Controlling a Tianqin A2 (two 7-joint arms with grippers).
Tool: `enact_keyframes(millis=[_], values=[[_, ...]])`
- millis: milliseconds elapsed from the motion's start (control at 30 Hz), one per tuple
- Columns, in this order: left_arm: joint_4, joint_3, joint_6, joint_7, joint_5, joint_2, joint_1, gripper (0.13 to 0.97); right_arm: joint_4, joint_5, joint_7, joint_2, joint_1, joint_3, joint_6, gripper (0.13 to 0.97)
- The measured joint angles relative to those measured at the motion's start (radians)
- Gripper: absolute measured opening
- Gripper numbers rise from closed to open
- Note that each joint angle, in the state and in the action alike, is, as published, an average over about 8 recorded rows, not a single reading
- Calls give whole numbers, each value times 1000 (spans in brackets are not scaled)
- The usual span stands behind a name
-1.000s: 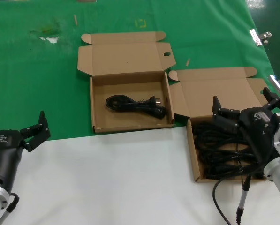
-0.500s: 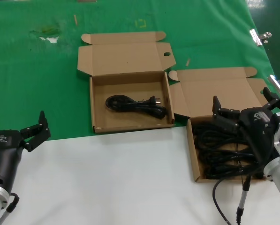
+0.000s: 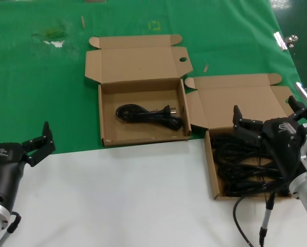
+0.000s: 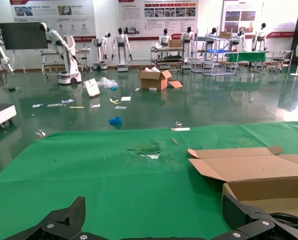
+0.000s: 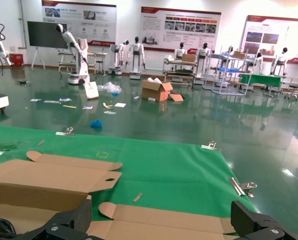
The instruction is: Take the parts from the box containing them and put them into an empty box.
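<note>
Two brown cardboard boxes lie open, lids back. The right box [image 3: 210,167] holds a pile of several black power cords [image 3: 239,165]. The middle box [image 3: 101,119] holds one bundled cord [image 3: 149,116]. My right gripper [image 3: 265,111] is open and empty, just above the far edge of the cord pile, in front of that box's lid [image 5: 188,220]. My left gripper [image 3: 37,139] is open and empty at the left, over the edge of the green cloth, well apart from the middle box [image 4: 261,187].
Green cloth [image 3: 40,77] covers the far part of the table and a white surface [image 3: 122,200] the near part. Metal clips [image 3: 284,40] sit on the cloth's right edge. A black cable [image 3: 264,221] hangs near my right arm.
</note>
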Motion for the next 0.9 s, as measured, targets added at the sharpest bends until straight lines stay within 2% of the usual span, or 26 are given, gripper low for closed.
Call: enact_keyframes(millis=[900], values=[[0, 0, 0, 0, 0, 0, 0, 966, 0, 0, 0, 0, 0, 0, 0, 966]])
